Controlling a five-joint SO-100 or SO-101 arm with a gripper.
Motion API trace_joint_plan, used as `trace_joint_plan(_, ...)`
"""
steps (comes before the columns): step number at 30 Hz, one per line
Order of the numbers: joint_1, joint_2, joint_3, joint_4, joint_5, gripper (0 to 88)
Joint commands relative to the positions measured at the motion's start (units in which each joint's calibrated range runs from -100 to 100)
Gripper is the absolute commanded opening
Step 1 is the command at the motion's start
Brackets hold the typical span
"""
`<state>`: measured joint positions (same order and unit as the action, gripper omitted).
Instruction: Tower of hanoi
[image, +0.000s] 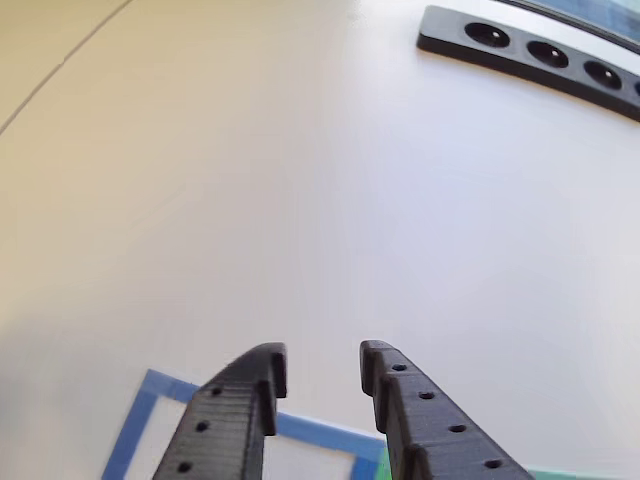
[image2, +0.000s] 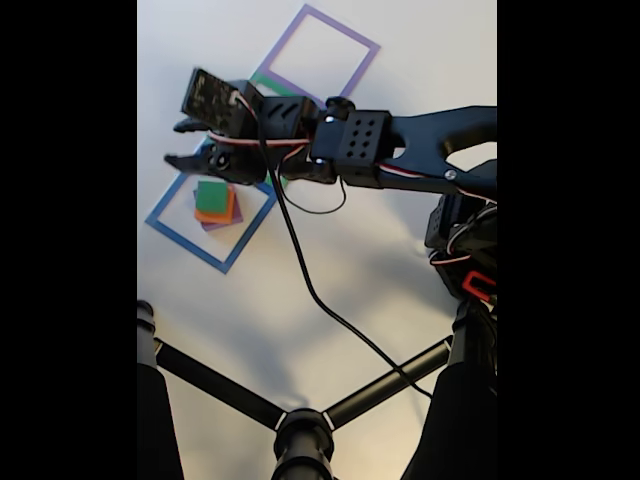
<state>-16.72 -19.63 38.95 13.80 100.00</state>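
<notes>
Tool (image: 323, 375): jaws parted, empty, at frame bottom. We judge a descent off-centre could topple the stacked blocks (image2: 214, 202), centre-left in the fixed view.

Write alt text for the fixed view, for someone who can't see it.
A black robot arm reaches left across a white table, its open gripper above a blue taped square that holds a stack of foam blocks: green on orange on purple. A purple taped square lies farther up, and a black tripod fills the foreground.
</notes>
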Motion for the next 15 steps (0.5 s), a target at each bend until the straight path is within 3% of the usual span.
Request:
trace_joint_plan(1, 4.18, -9.06, -10.37, 18.38, 0.00, 0.0)
trace_joint_plan(11, 16.15, -12.82, -40.90, 62.89, 0.00, 0.0)
trace_joint_plan(15, 19.97, -12.74, -49.63, 72.53, 0.00, 0.0)
